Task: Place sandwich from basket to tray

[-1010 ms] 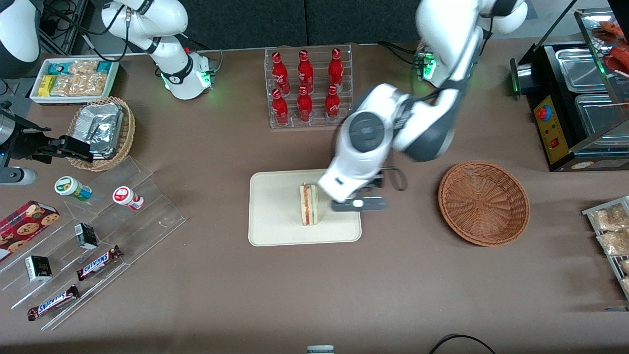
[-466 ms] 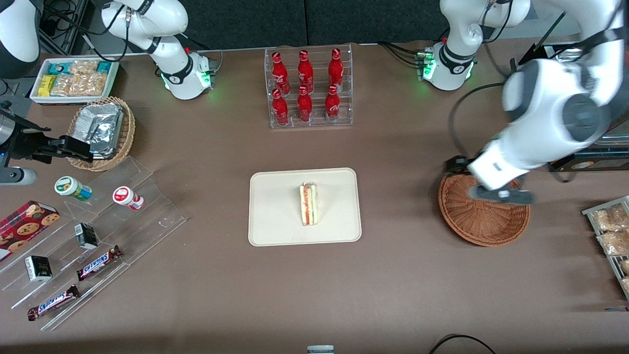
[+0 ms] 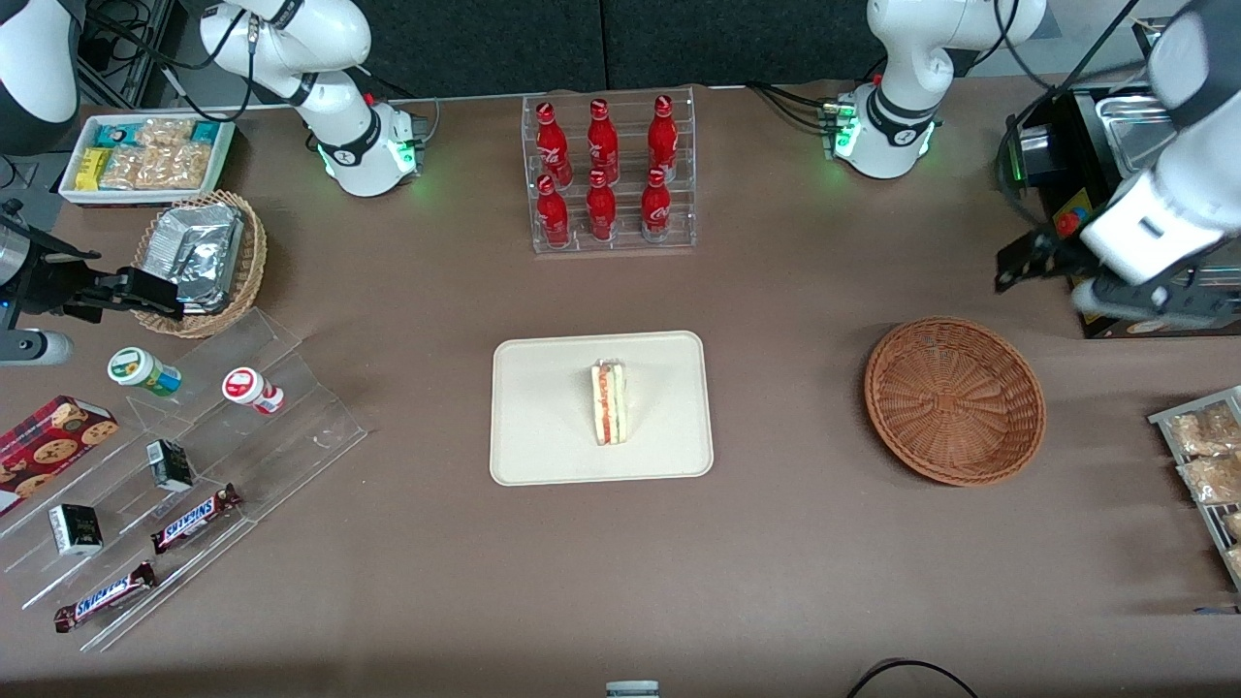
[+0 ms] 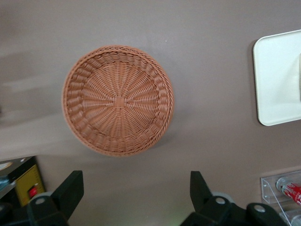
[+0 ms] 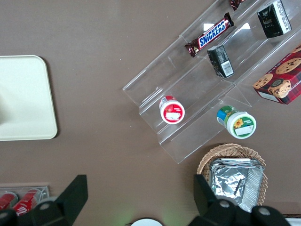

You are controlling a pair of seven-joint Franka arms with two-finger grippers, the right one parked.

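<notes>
**Sandwich delivered; working arm clear of the tray**

The small triangular white-bread sandwich (image 3: 610, 402), with its red and green filling layers showing along the cut edge, stands on the flat cream-coloured rectangular plastic tray (image 3: 543, 427), roughly at the tray's middle and well inside the low rim. The round reddish-brown woven wicker basket (image 3: 955, 399) lies well apart from the tray, toward the working arm's end of the table, and holds nothing; the wrist view shows its bare woven floor (image 4: 118, 100).

The left arm's gripper (image 3: 1125, 286) hangs high above the table, farther from the front camera than the basket and near a black countertop machine (image 3: 1091, 208) with steel pans. Its two dark fingers (image 4: 70, 188) are spread wide with nothing between them, as the wrist view shows.

Judged from this layout, the transfer itself appears complete and the step in hand is the retreat to rest. Doing it well calls for keeping the gripper high, so that neither the fingers nor the trailing cable catch the basket rim or the machine beside it, and for leaving the tray undisturbed, since the wedge rests on a narrow edge and could tip if jolted.

Also present: a clear rack of red bottles (image 3: 606, 174), farther from the front camera than the tray.
</notes>
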